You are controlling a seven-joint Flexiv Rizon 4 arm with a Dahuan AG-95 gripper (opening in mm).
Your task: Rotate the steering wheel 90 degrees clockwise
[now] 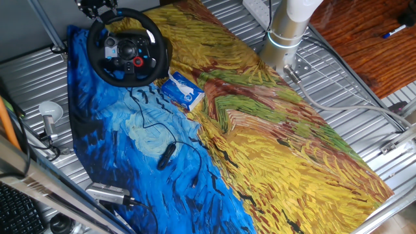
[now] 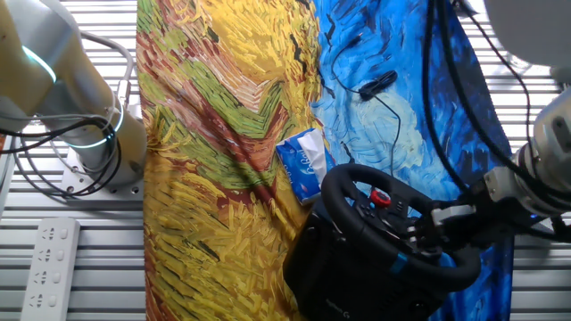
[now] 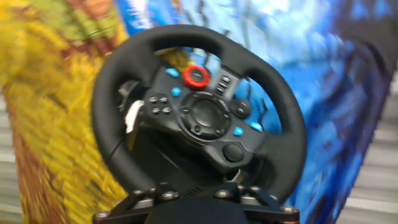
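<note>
Painted cloth (image 1: 273, 130) covered the metal table (image 1: 364, 78); the steering wheel (image 1: 125, 47) stood at its blue end, beside a small box (image 1: 182, 90). The gripper (image 2: 426, 230) sat at the rim, its closure indiscernible. A loose hold risked slipping mid-turn.

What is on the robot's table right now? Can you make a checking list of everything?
Surface: painted cloth, yellow and blue, over a ribbed metal table.
Job's things: steering wheel on its black base at the cloth's blue end; red knob on the hub.
Clutter: small blue-white box beside the wheel.
Grippers: gripper at the wheel's rim; open or shut, cannot tell.
Cables: thin black cable with a small black piece on the blue cloth; cables near the arm's base.
Surroundings: white power strip, wooden tabletop.
</note>
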